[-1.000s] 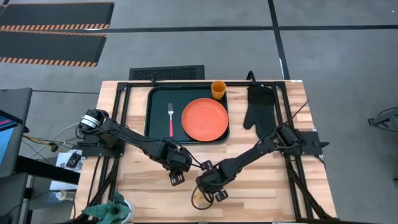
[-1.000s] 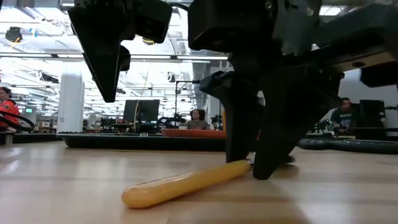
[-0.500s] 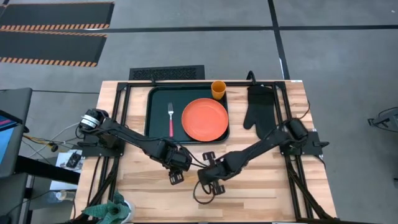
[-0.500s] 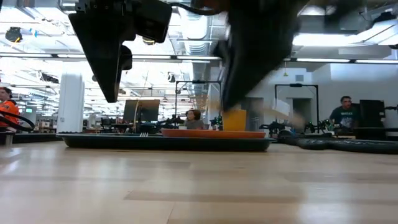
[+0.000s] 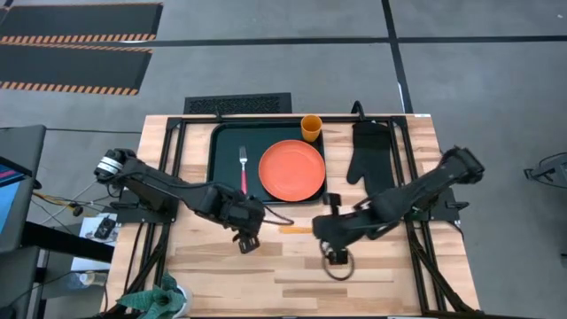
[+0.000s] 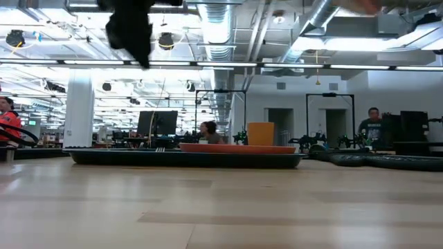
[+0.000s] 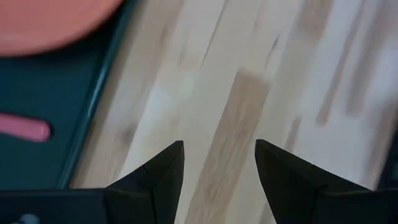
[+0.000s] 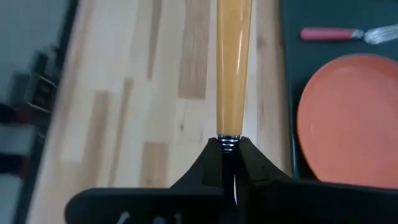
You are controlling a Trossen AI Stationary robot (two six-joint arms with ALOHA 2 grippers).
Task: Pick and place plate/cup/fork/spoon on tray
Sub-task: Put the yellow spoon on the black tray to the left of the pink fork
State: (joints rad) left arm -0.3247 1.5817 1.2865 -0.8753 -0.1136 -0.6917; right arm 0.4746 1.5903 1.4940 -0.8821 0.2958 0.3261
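Seen from above, a light wooden slatted counter (image 5: 390, 275) carries a large dark green rectangular plastic tray (image 5: 221, 142) with a raised rim toward twelve o'clock. On the tray lie a large round flat orange-red plastic plate (image 5: 291, 169), a small fork (image 5: 243, 170) with silver tines and a red-pink handle at the plate's nine o'clock, and a small orange-yellow plastic cup (image 5: 311, 128) at the tray's far corner, at one o'clock from the plate. A black oven mitt (image 5: 368, 159) lies just beside the tray at three o'clock.

The right pincer (image 8: 228, 149) is closed on the neck of the small spoon (image 8: 232, 62) with a yellow-orange handle, held above the counter at six o'clock from the tray; the long handle juts toward nine o'clock. The left pincer (image 7: 219, 163) hangs empty with its fingers apart, near the tray's six o'clock edge.

Risks, as I judge them: the grip is narrow and near the spoon's neck, so the handle could swivel or slip out. The handle could also clip the tray rim, or the spoon could land on the plate or fork. The two arms are near each other and could collide.
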